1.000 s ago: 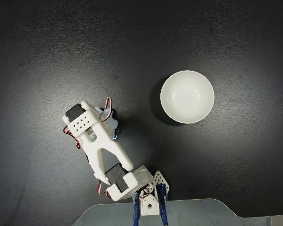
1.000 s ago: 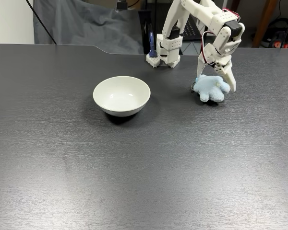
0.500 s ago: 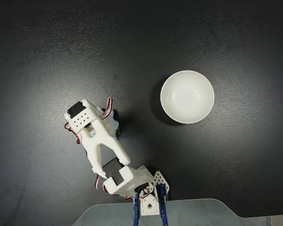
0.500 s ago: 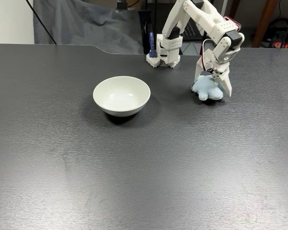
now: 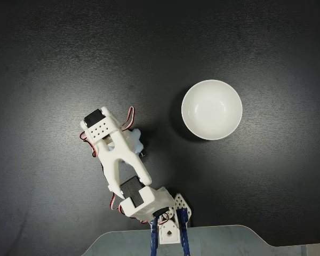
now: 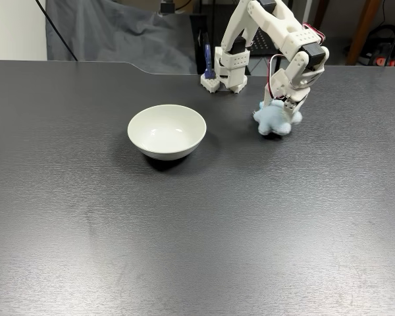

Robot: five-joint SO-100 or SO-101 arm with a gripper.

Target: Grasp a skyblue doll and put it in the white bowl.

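The skyblue doll (image 6: pixel 273 120), a small fluffy pale plush, rests on the dark table with its shadow beneath it. My white gripper (image 6: pixel 280 112) is shut on its top. In the fixed view from above, the gripper (image 5: pixel 129 144) points down and hides most of the doll (image 5: pixel 136 140), which peeks out on its right side. The white bowl (image 6: pixel 166 130) stands empty on the table, to the left of the doll in this view. From above the bowl (image 5: pixel 212 109) lies up and to the right of the gripper.
The arm's base (image 6: pixel 225 71) is clamped at the table's far edge, near a blue clamp (image 6: pixel 209 62). Grey cloth (image 6: pixel 118 33) hangs behind the table. A pale plate (image 5: pixel 202 241) borders the table by the base.
The gripper has shut on the doll and squeezed it. Arm and doll have shifted a little toward the bowl. The bowl has not moved.
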